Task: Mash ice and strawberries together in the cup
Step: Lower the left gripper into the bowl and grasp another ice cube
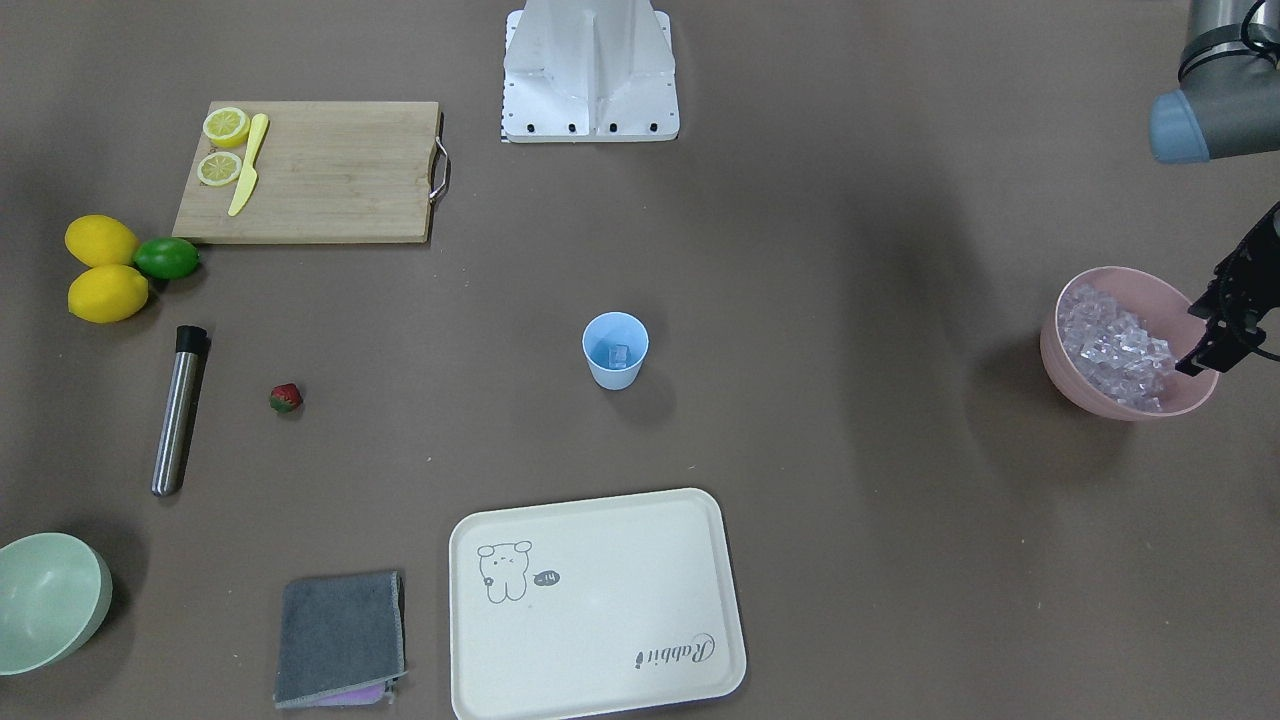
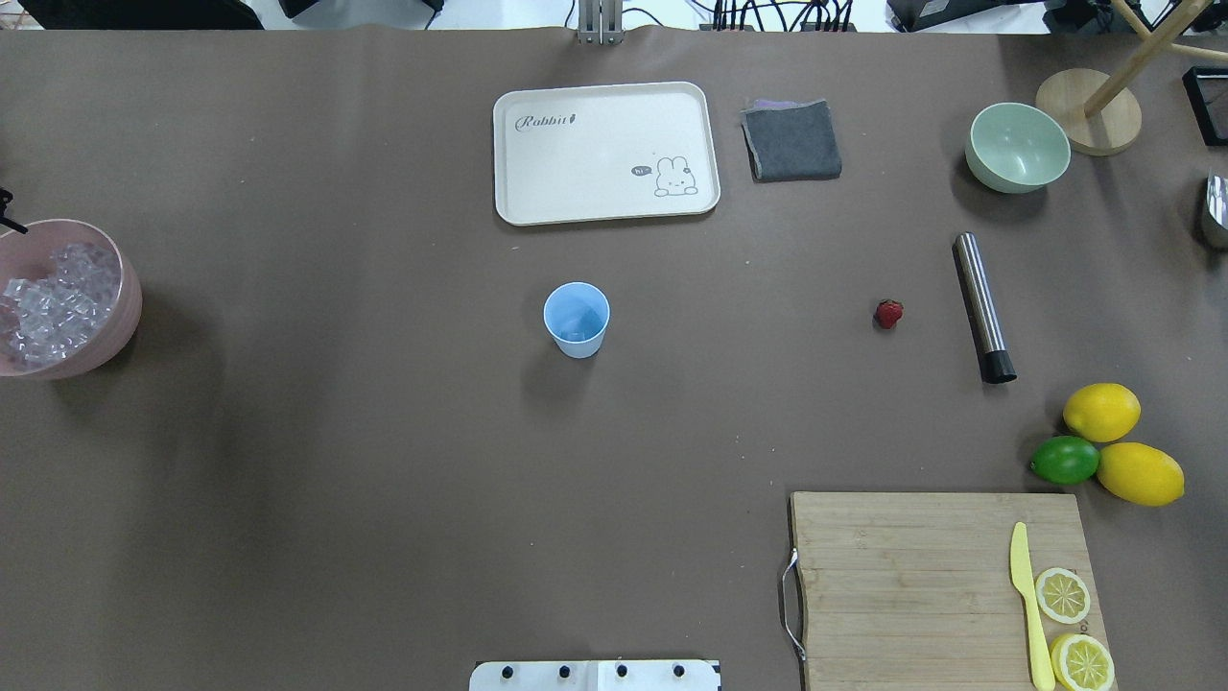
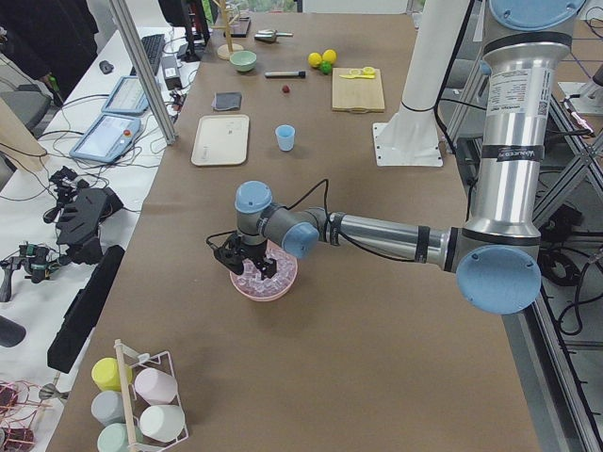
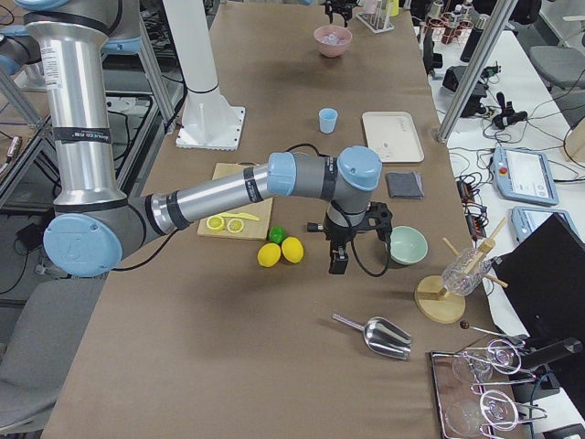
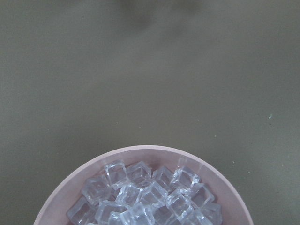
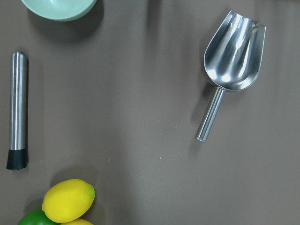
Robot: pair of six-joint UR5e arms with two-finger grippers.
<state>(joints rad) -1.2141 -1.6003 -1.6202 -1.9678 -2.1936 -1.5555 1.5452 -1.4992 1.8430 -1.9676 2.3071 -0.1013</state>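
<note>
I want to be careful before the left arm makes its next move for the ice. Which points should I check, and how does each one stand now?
1. Cup upright, mouth free: ok.
2. Ice ready in the pink bowl: ok.
3. Left gripper above the pink bowl: ok.
4. Left gripper open: cannot tell.
5. Strawberry in the cup: not ok, it lies on the table.

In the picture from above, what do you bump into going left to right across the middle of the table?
pink bowl full of ice → blue cup → strawberry → metal masher
</note>
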